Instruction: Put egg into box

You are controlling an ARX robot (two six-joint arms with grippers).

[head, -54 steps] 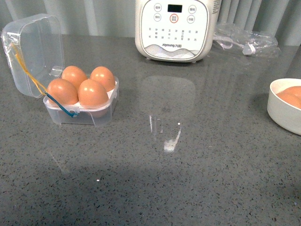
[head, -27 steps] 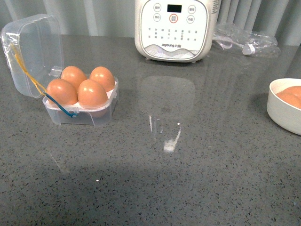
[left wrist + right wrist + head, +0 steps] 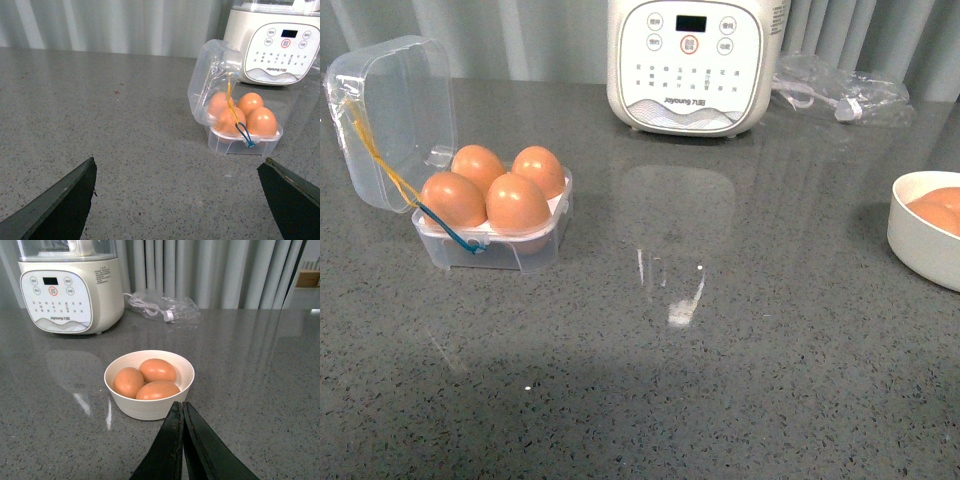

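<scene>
Bench (image 3: 740, 390): grey speckled stone, polished, showing reflections. Left pincer (image 3: 178, 165): two dark wedge-shaped fingers set wide apart, nothing between them; only the tips are in frame. Box (image 3: 490, 245), far left on the bench: small, square, clear plastic with a white cell tray. Its domed lid (image 3: 392, 120) is hinged back and stands upright. A yellow elastic band (image 3: 372, 150) crosses the lid, and a teal one (image 3: 448, 228) hangs over the front edge. Four brown eggs (image 3: 517, 200), smooth and matte with a slight sheen, fill all four cells. Centre rear: cream-white appliance (image 3: 687, 65) with rounded corners and a button panel; its top is cut off. To its right is a crumpled clear plastic bag (image 3: 840, 88) holding a white cord. Far right: round white bowl (image 3: 918, 238), cut by the frame edge in the front view. The right wrist view shows three eggs (image 3: 157, 370) inside. Right pincer (image 3: 182, 405): fingers pressed together, holding nothing, just short of the bowl.
</scene>
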